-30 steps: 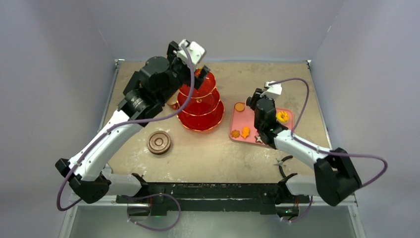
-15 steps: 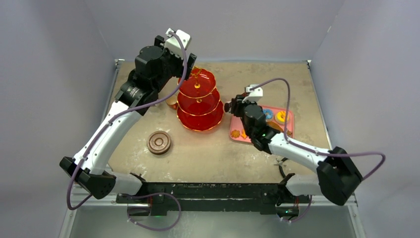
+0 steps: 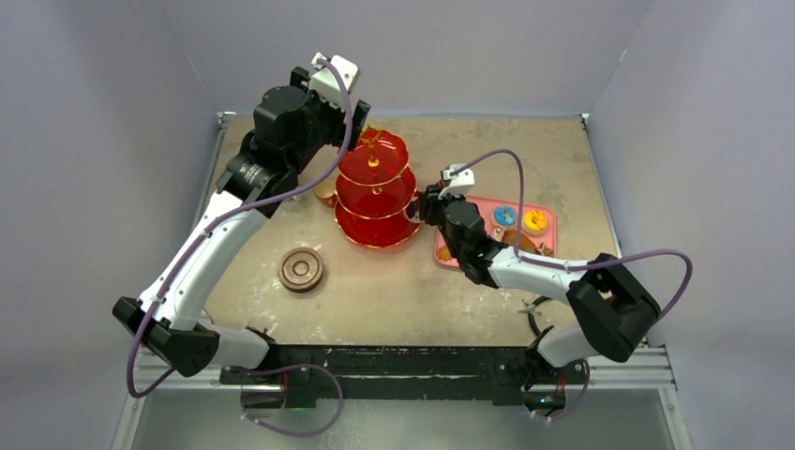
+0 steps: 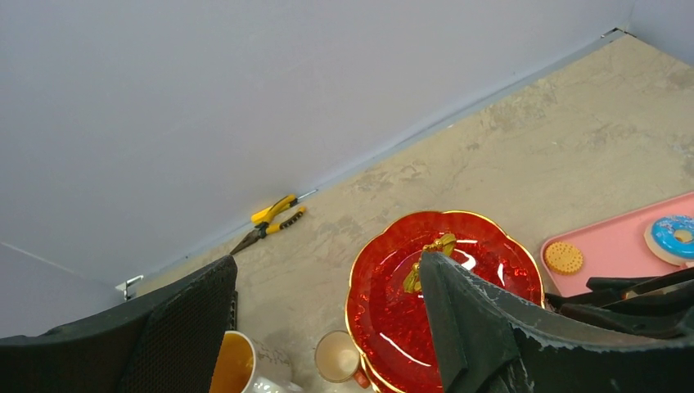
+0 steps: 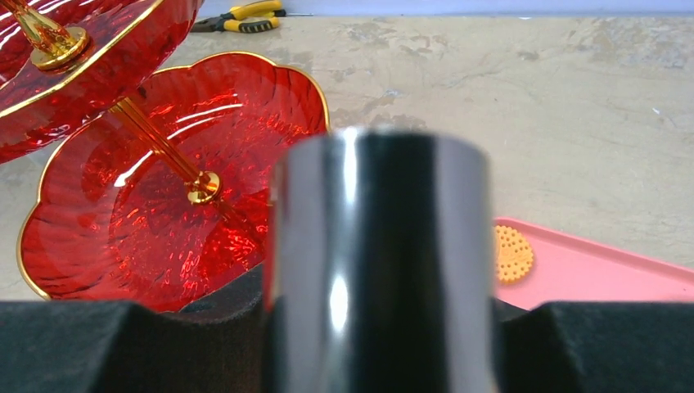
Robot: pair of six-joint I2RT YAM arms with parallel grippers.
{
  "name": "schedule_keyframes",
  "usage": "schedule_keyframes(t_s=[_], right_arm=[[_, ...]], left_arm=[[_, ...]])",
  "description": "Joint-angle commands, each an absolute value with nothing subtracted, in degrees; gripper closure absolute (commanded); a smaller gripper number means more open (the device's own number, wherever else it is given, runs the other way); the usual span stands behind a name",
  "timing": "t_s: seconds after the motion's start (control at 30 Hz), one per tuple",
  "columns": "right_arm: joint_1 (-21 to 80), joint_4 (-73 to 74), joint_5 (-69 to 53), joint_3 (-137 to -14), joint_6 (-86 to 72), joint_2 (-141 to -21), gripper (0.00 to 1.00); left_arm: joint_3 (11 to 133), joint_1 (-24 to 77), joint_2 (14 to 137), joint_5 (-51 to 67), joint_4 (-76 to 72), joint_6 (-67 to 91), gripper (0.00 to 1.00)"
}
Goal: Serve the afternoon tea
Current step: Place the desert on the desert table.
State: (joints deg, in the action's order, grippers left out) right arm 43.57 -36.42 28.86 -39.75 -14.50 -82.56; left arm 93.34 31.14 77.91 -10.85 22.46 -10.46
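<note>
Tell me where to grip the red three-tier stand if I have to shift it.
I'd grip the gold handle on top of the red stand, coming straight down with the left pincer across it. It rises upright at the centre, above the plates; those wide scalloped plates offer only thin rims from the side.

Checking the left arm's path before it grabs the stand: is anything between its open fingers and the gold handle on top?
Nothing visible does. The left gripper hangs open above the red stand, with its gold handle bare and in plain sight below.
</note>
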Motion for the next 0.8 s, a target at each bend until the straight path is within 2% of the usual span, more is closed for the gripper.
schedule_keyframes(t_s=[0.0,0.37,0.6,0.77], right_arm=[[44.08,-43.14,27.25,-42.06,-14.72,-83.63,0.67],[44.17,-44.92,24.60,-42.98,-16.96,-88.70,0.60],[44.21,-44.22,25.19,-41.76,-17.03,-86.65,0.49],[44.21,-44.47,25.57,-40.10,-17.69,-84.76,0.47]], left_arm=[[94.66,30.69,76.21,-10.15,22.66,-9.57,0.19],[94.49,30.72,75.74,-9.75,22.28,-10.37,0.19],[94.15,30.75,75.74,-9.32,21.78,-10.18,0.19],[94.59,30.73,75.97,-9.05,21.80,-10.20,0.19]])
